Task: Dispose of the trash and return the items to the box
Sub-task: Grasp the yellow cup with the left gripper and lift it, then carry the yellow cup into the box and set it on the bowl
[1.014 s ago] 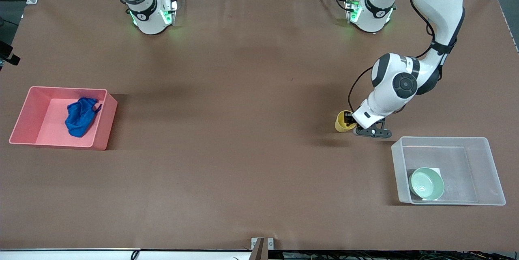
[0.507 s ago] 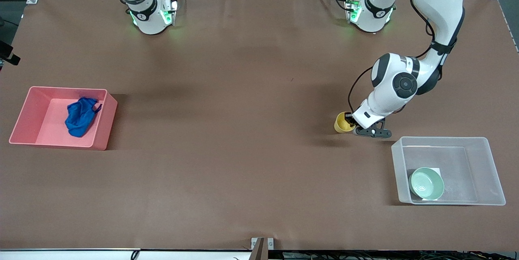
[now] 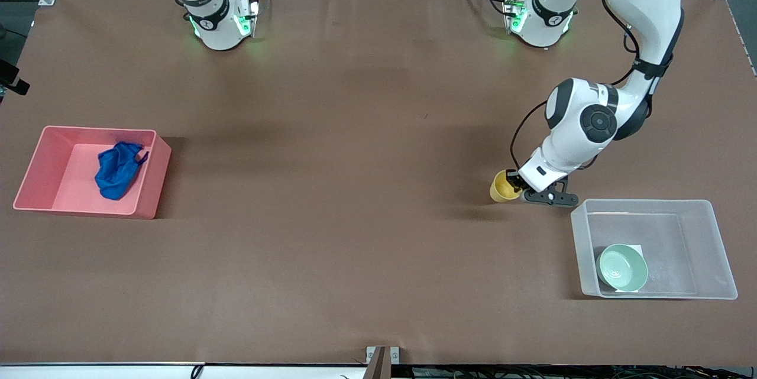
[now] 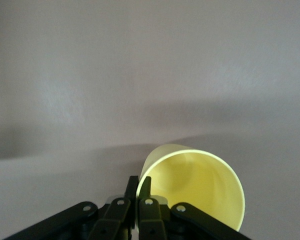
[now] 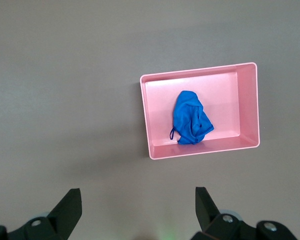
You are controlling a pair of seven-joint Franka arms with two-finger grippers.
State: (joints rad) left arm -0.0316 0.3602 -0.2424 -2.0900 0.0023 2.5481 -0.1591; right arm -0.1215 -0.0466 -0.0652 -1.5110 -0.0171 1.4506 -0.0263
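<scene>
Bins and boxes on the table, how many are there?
2. The pink bin sits at the right arm's end; the clear box sits at the left arm's end.

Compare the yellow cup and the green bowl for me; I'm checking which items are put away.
The yellow cup is pinched by its rim in the left gripper, outside the clear box; the green bowl already sits inside it. The cup is tilted and narrower; the bowl rests upright and wider. Both are round, open containers.

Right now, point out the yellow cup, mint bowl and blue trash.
yellow cup (image 3: 501, 188), front view, outer wall
mint bowl (image 3: 621, 268), front view, inside centre
blue trash (image 3: 117, 169), front view, middle of the crumple
</scene>
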